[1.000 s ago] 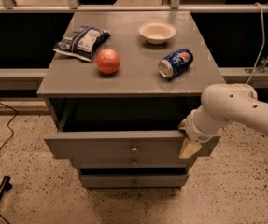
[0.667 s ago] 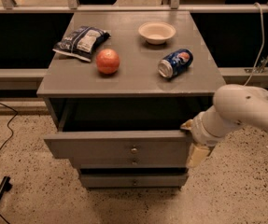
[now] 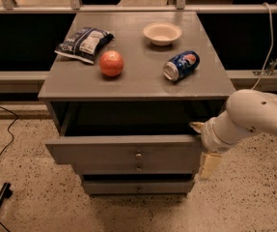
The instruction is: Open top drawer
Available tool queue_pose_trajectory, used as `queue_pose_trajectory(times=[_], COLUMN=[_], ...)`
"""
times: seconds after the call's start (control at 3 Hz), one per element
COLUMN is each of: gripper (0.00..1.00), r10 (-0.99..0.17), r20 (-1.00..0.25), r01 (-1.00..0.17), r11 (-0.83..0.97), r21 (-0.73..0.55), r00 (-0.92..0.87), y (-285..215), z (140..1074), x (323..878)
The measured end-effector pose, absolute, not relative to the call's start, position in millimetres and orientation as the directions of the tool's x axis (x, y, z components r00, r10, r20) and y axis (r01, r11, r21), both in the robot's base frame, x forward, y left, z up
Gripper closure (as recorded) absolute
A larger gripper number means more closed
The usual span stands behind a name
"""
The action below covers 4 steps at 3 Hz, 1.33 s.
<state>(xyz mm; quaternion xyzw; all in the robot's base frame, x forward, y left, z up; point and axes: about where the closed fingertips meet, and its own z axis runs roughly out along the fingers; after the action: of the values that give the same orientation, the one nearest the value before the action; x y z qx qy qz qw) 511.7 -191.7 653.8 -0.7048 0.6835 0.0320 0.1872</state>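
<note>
Grey top drawer (image 3: 104, 151) stands pulled well out, so the task looks nearly done, the pincer (image 3: 203, 149) beside its right end, wide open.

Pretty warm, dim overhead light: the worktop (image 3: 138, 76) is evenly lit, the top drawer (image 3: 104, 151) goes near black inside, and the tool (image 3: 203, 146) at its right end is half shadowed.

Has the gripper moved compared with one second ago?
Yes. The gripper has shifted slightly right and down, past the right end of the top drawer front.
</note>
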Motion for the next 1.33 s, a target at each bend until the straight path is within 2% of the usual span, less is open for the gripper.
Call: queue_pose_trajectory(times=[0.33,0.67,1.0,1.33], gripper=[0.0,0.04,0.22,0.46], r10=[-0.947,-0.94,-0.934,-0.931], r20=[-0.309,-0.327,-0.345,-0.355], r01=[-0.982,-0.99,-0.994,-0.996], r11=[-0.026,-0.051,-0.06,-0.062], r21=[-0.186,-0.133,-0.097,-0.059], r00=[0.084,0.093,0.09,0.079], y=[-184,-173,-167,-167], z=[648,636,631,630], x=[515,516,514,505])
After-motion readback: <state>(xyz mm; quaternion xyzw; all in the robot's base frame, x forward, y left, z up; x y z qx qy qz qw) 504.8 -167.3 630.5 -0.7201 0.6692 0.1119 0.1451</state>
